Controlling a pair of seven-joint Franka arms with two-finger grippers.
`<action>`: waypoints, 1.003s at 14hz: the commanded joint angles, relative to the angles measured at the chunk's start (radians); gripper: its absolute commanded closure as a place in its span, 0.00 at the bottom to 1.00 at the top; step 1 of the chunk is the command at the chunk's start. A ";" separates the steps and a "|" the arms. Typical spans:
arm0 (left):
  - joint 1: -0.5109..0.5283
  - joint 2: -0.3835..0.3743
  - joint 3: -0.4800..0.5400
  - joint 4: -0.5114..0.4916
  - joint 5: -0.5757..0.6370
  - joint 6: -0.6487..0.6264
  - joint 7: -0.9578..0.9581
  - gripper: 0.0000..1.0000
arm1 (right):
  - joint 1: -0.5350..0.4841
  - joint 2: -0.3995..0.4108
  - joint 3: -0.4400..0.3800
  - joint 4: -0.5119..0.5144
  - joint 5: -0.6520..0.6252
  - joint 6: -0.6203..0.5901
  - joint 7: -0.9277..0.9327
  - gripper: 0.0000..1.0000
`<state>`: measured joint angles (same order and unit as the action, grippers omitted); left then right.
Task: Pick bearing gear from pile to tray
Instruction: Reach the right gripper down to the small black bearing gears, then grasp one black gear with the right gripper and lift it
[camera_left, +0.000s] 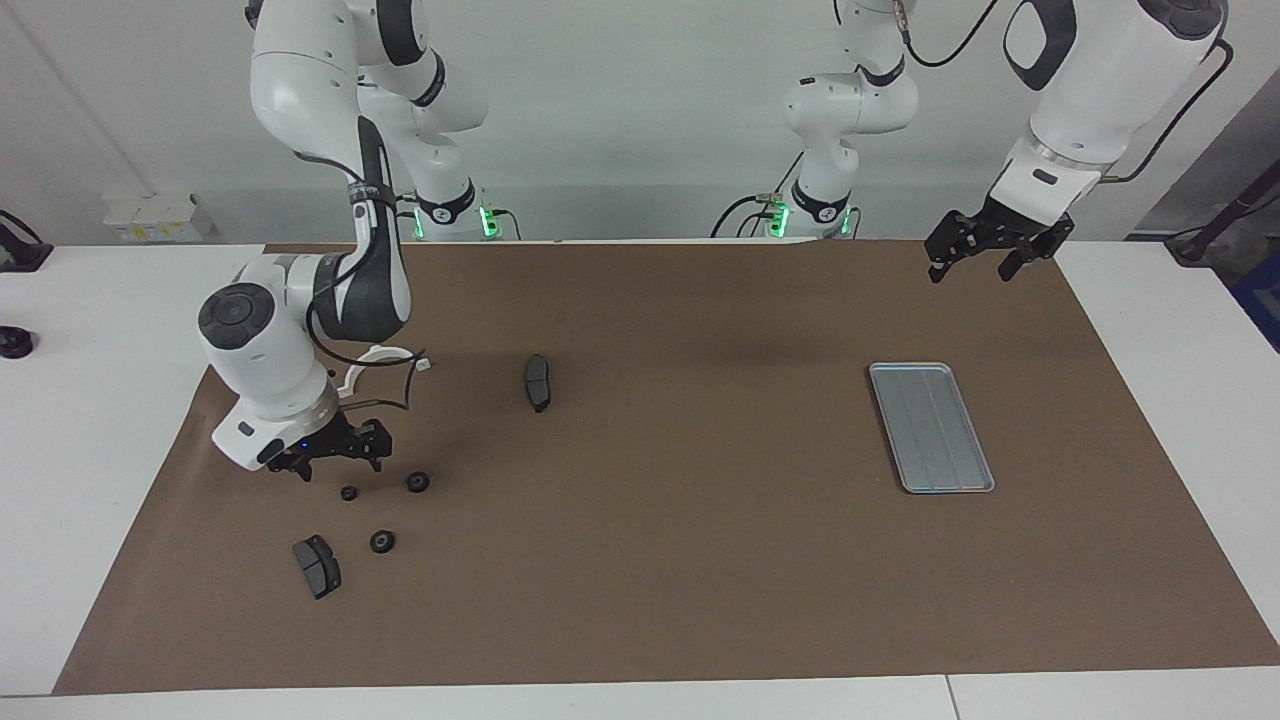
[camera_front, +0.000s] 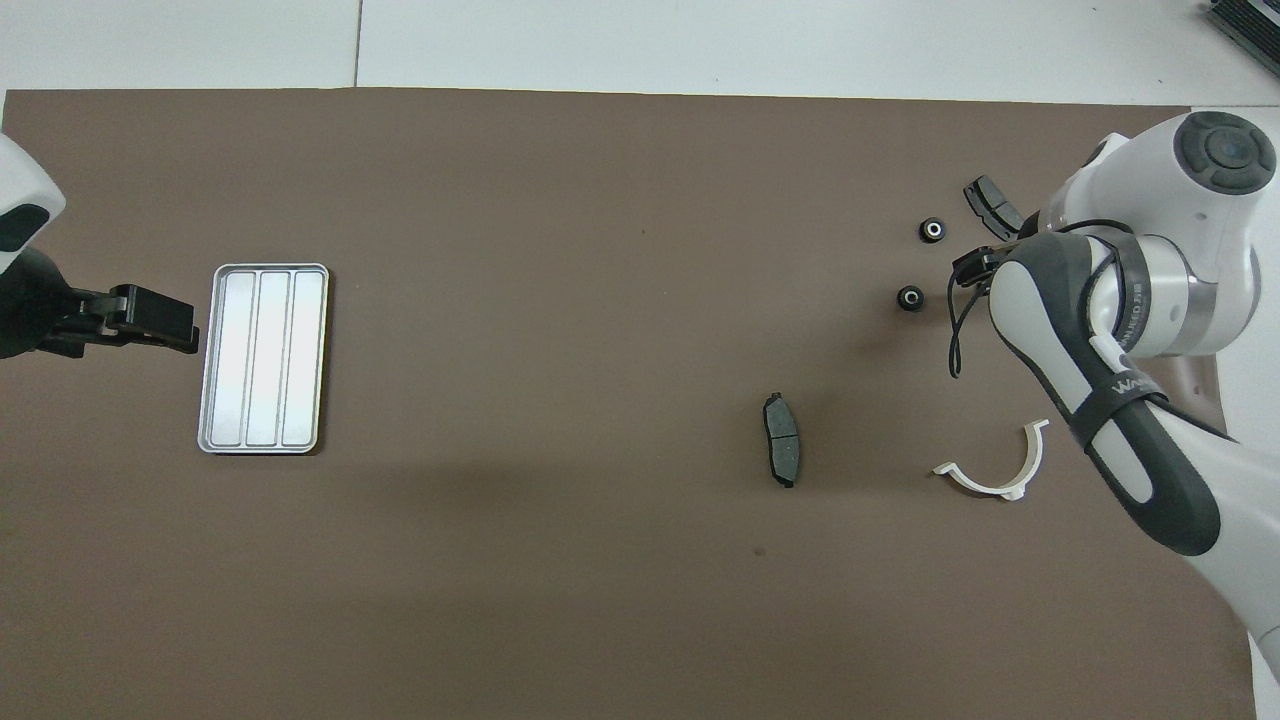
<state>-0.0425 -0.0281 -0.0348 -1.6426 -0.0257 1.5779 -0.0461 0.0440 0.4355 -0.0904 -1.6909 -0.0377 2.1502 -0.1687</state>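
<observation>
Three small black gears (camera_left: 382, 507) are seen lying loose on the brown mat (camera_left: 680, 560) at the right arm's end of the counter (camera_left: 90, 400), toward the edge away from the robots. A dark grey pad (camera_left: 316, 566) lies just beside them, closer to that edge; a second pad (camera_left: 537, 381) and a white half-ring bracket (camera_left: 372, 364) lie nearer the robots. The tray (camera_left: 931, 426) is found bare, well apart at the left arm's end. The right pincer (camera_left: 333, 462) hangs spread over the smallest gear (camera_left: 348, 493), nothing pinched. The left pincer (camera_left: 985, 258) waits spread high above the mat near the tray.
</observation>
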 joint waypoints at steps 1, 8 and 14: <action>0.010 -0.029 -0.002 -0.028 -0.010 -0.004 0.005 0.00 | -0.019 0.015 0.008 -0.018 -0.024 0.039 -0.015 0.00; 0.010 -0.029 -0.002 -0.028 -0.010 -0.004 0.005 0.00 | -0.032 0.022 0.008 -0.118 -0.034 0.148 -0.008 0.17; 0.010 -0.029 -0.002 -0.028 -0.010 -0.004 0.005 0.00 | -0.044 0.022 0.004 -0.122 -0.036 0.151 -0.006 0.47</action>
<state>-0.0425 -0.0281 -0.0348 -1.6426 -0.0257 1.5779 -0.0461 0.0171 0.4689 -0.0931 -1.7925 -0.0611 2.2792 -0.1687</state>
